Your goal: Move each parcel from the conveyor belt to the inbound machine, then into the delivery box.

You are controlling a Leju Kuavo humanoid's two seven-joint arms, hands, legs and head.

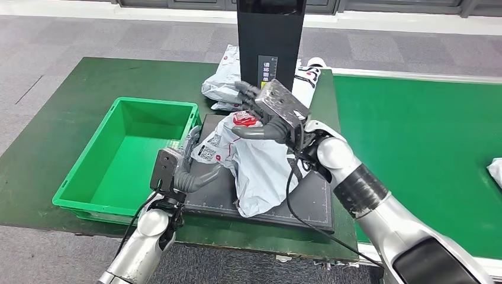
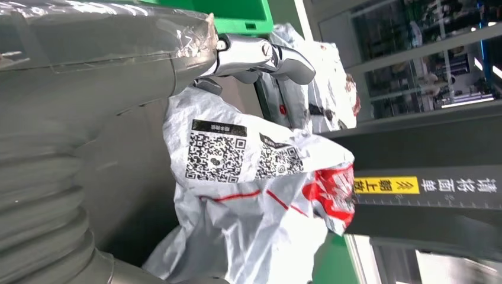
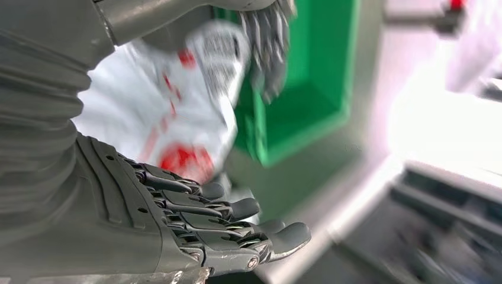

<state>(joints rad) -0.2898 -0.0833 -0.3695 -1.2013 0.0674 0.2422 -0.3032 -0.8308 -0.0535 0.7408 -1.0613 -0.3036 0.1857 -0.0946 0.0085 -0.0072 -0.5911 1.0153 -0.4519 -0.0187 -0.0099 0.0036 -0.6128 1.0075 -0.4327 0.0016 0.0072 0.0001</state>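
Nearby, green bin [image 1: 127, 155] on worktop [image 1: 53, 136] w/ nothing inside. Grey parcel [image 1: 257, 168] lies on black scanner plate [image 1: 308, 204]; right hand [image 1: 269, 112] above it, fingers spread, left hand [image 1: 180, 168] touching parcel edge, fingers apart.

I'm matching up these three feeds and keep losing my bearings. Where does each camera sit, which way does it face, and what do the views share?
Head view: high on the body, looking forward and down at the green table, green bin and black scanner platform; both arms, left hand, right hand show.
Left wrist view: behind the left hand, facing the grey parcel and scanner post.
Right wrist view: behind the right hand, facing the parcel and bin, blurred.
Shared: all three show the grey parcel and the green bin.
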